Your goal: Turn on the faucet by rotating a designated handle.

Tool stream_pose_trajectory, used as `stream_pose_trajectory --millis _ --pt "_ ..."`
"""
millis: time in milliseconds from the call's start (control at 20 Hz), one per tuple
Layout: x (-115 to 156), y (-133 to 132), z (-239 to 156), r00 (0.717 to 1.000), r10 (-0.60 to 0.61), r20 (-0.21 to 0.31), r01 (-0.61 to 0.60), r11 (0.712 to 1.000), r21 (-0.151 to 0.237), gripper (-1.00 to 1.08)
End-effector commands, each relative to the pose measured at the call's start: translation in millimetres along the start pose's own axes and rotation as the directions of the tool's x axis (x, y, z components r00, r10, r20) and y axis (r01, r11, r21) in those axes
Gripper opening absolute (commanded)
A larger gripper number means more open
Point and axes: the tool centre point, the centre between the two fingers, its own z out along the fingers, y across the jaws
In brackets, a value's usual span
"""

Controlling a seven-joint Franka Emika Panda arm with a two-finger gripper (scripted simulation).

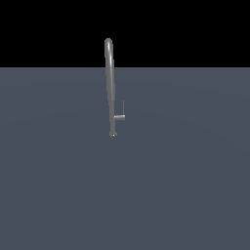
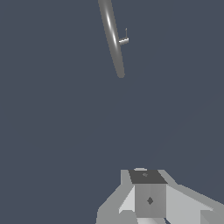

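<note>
The faucet [image 1: 110, 83] is a tall, slim grey gooseneck pipe standing on a small round base on the dark grey floor. A short stub juts from its lower part toward the exterior view's right, and the handle [image 1: 123, 107], a very thin rod, rises upright from the stub's end. In the wrist view the faucet [image 2: 111, 35] shows far off, with the handle [image 2: 126, 33] beside it. My gripper [image 2: 146, 177] appears only in the wrist view, as one grey block with no gap between the fingers. It holds nothing and is well away from the faucet.
A flat dark grey surface [image 1: 185, 185] spreads around the faucet, with black background above its far edge. The arm does not show in the exterior view.
</note>
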Motion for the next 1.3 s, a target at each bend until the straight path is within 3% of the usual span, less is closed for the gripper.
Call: stream_pose_trajectory --millis 0,650,1250 --pt "14.5 -2.4 2.5 0.999 0.031 0.034 -0.032 0.999 0.027 -1.0" --pt "93.0 -8.9 22.7 0.957 0.178 0.229 -0.217 0.963 0.157 -1.0" --pt "164.7 -6.5 54.8 0.861 0.277 0.426 -0.405 0.881 0.244 -1.0"
